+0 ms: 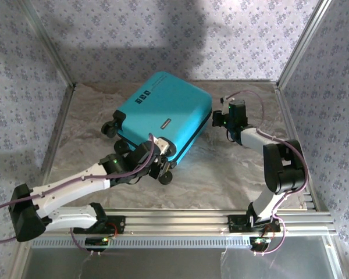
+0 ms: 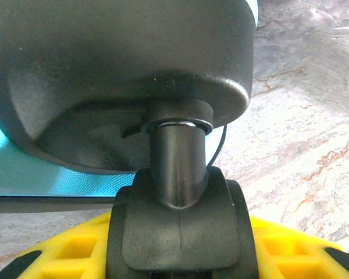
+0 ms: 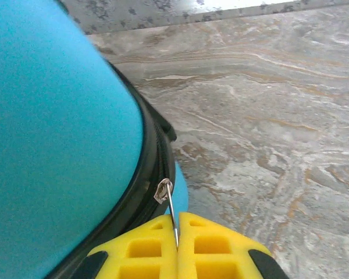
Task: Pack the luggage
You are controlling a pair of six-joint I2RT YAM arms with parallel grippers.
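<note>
The luggage (image 1: pixel 163 110) lies closed on the bench (image 1: pixel 232 174). The left claw (image 1: pixel 157 162) clamps a corner wheel (image 2: pixel 180 232). The right claw (image 3: pixel 177 253), pressed together, pinches the zipper pull (image 3: pixel 170 208). Zipping seems underway, though how much remains is unclear.

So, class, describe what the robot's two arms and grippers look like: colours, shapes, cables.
The left arm and right arm have white links between bulky black joint housings. Each has a thin purple cable looping alongside it and a small green light. The left gripper and right gripper carry blocky yellow fingers with square recesses and black corners.
</note>
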